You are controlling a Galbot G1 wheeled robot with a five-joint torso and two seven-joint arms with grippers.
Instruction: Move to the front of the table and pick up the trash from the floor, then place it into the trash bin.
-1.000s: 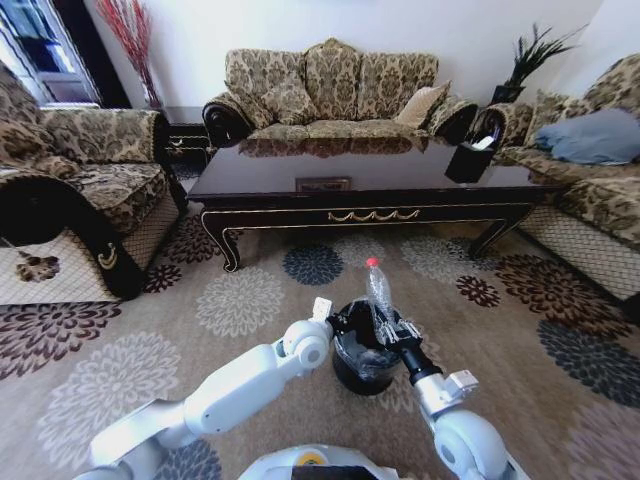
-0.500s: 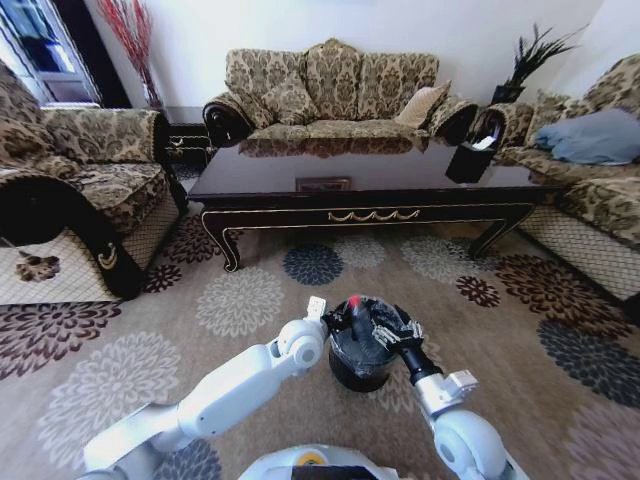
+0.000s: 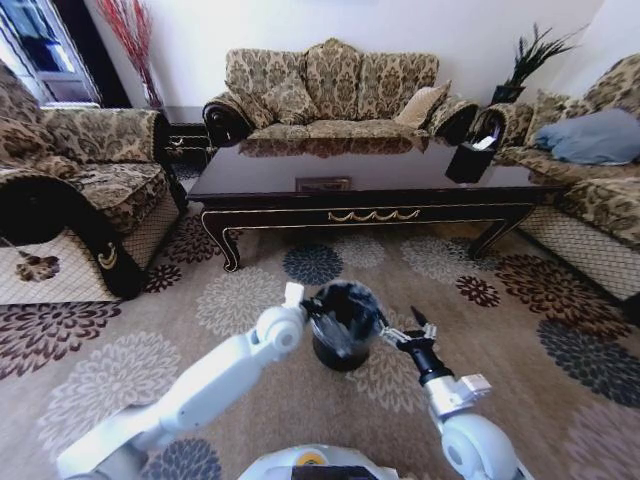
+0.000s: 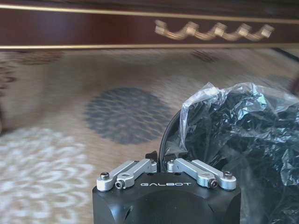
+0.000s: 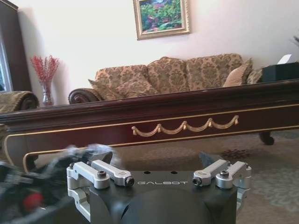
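The left gripper [image 3: 306,303] had its fingers pinched on the near-left rim of the trash bin [image 3: 340,350], holding the bag-lined edge; the left wrist view showed the rim and crinkled bag [image 4: 224,126] running between them. The right gripper [image 3: 408,330] stood just beside the bin at about three o'clock from it, fingers spread and empty. From those fingers the bin's mouth lay toward nine o'clock, and the right wrist view caught a blurred red spot [image 5: 32,201] inside the bag, probably the bottle's cap. At twelve o'clock, beyond the bin and a stretch of floor [image 3: 250,300], stood the worktop [image 3: 370,180].
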